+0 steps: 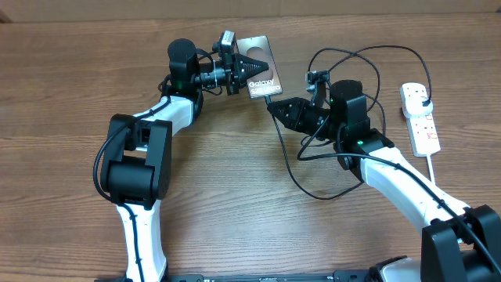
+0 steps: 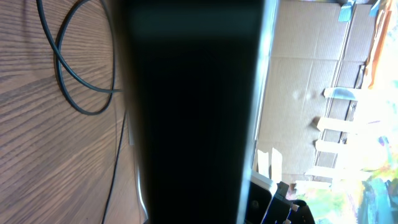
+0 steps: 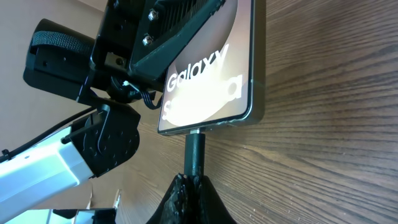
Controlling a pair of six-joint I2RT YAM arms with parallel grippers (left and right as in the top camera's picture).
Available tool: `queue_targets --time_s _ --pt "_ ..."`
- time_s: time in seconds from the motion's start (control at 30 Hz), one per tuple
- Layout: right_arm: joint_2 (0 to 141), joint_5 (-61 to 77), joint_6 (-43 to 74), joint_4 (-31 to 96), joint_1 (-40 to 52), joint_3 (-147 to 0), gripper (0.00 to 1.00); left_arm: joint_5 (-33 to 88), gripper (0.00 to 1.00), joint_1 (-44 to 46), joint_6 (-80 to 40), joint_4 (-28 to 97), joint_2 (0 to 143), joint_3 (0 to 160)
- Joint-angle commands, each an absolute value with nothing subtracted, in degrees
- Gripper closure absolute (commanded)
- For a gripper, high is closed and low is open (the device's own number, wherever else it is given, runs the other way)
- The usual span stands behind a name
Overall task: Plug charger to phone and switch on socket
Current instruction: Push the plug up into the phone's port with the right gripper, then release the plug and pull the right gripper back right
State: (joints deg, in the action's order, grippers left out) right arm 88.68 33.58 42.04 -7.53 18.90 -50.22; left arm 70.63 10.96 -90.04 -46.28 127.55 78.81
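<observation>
— Where the phone (image 1: 260, 47) is concerned, at what spot is it found, and by what is it held?

— It is found toward the far side of the table (image 1: 235, 196), a little left of the middle. It is clamped by the left gripper (image 1: 264, 69), whose fingers are closed across its body from the left. The white "Galaxy" lettering is turned upward at the end nearest the right arm.

— Is the charger (image 3: 194, 152) gripped as well?

— Yes. Its small black end piece is pinched between the closed fingertips of the right gripper (image 3: 194, 183). In the right wrist view it is pressed end-on against the phone's short edge, just below the lettering. Whether it is fully seated in the port cannot be told.

— How is the cable (image 1: 321, 197) laid?

— It is trailed from the right gripper in a wide loop over the wood toward the near side. Further loops are seen beyond the right arm, on the side of the socket (image 1: 423, 125).

— And where is the socket placed?

— It is laid flat near the table's right edge, well apart from the phone. A black plug (image 1: 423, 97) is set in its far end. The state of its switches cannot be made out.

— Is anything added by the left wrist view?

— Little. Most of it is blocked by a dark shape, and a loop of cable is seen on the wood to the left.
</observation>
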Motion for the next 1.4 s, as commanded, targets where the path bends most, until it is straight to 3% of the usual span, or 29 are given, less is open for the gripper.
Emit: queue_targets --time_s 0.0,0.07,0.23,0.37,0.6,0.87,1.13,1.37 --pt "89.67 27.27 41.80 -8.23 18.37 -50.59 0.76 78.89 0.96 13.85 -90.24 -46.98 126.72 79.99" --pt "89.65 27.86 41.69 -6.96 18.37 -50.59 0.72 78.70 0.96 13.74 -90.13 -46.98 126.72 79.99" --pt "88.84 31.86 40.03 -3.20 18.20 -50.59 0.42 77.95 0.96 12.82 -89.73 -46.98 126.72 79.99" --pt "84.20 31.46 34.48 2.20 17.72 -50.59 0.35 77.82 0.96 11.81 -88.66 -46.96 126.72 79.99" --pt "71.13 28.10 24.01 13.72 15.20 -50.59 0.27 77.54 0.96 11.09 -86.41 -46.92 126.72 79.99" --pt "61.93 27.44 19.94 21.71 11.84 -50.59 0.22 77.80 0.96 11.11 -77.95 -41.23 126.72 79.99" --pt "60.60 27.42 18.94 24.99 11.75 -50.59 0.21 70.89 0.96 11.16 -56.64 -13.69 126.72 79.99" --pt "60.60 27.40 17.47 25.04 11.75 -50.59 0.21 59.66 0.95 11.16 -47.09 3.84 126.72 79.99"
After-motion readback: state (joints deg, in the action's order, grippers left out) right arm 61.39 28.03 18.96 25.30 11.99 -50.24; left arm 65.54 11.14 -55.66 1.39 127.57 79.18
